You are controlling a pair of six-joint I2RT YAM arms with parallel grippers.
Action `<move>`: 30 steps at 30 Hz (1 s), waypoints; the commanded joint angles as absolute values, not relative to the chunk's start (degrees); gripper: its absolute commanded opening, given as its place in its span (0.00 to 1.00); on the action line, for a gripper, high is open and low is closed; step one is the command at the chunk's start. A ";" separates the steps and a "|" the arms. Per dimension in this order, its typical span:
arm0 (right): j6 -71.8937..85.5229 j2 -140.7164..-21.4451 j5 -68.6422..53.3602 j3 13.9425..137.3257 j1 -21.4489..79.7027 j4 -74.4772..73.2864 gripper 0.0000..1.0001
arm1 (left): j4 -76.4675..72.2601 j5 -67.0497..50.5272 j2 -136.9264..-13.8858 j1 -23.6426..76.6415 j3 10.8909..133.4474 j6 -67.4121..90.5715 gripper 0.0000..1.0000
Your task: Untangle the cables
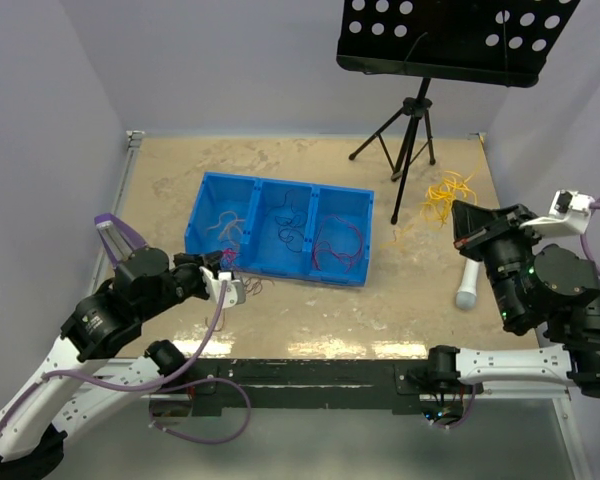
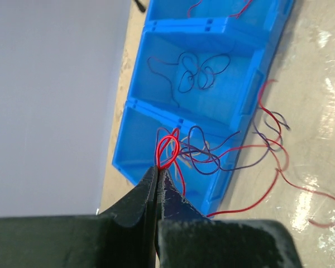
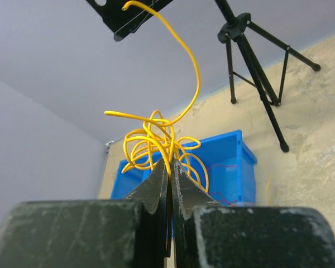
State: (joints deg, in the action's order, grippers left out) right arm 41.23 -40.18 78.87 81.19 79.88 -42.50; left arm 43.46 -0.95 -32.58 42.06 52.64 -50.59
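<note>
Grips — left hand [image 2: 158, 168] on red cable [image 2: 159, 154], right hand [image 3: 170, 165] yellow cable [image 3: 156, 138]

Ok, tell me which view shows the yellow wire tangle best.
Right wrist view. The yellow wire tangle fills mid-frame, its loops bunched together, pinched in the shut right fingers. The top view shows it only small, beside the tripod. The left wrist view misses it.
</note>
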 commanded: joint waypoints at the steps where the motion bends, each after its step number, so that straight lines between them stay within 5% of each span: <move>1: 32.88 -41.75 75.68 81.12 79.89 -33.50 0.00 | 46.75 -10.00 -32.26 41.92 53.00 -52.99 0.00; 9: 31.37 -45.35 66.73 79.99 79.89 -31.11 0.00 | 46.76 -13.10 -32.61 41.92 55.19 -51.77 0.00; 18: 35.76 -49.04 43.35 67.08 79.89 -29.45 0.00 | 48.25 -13.80 -34.63 41.92 63.19 -53.43 0.00; 30: 38.50 -53.43 31.03 50.72 79.89 -19.16 0.00 | 51.06 -13.27 -34.19 41.92 69.07 -57.30 0.00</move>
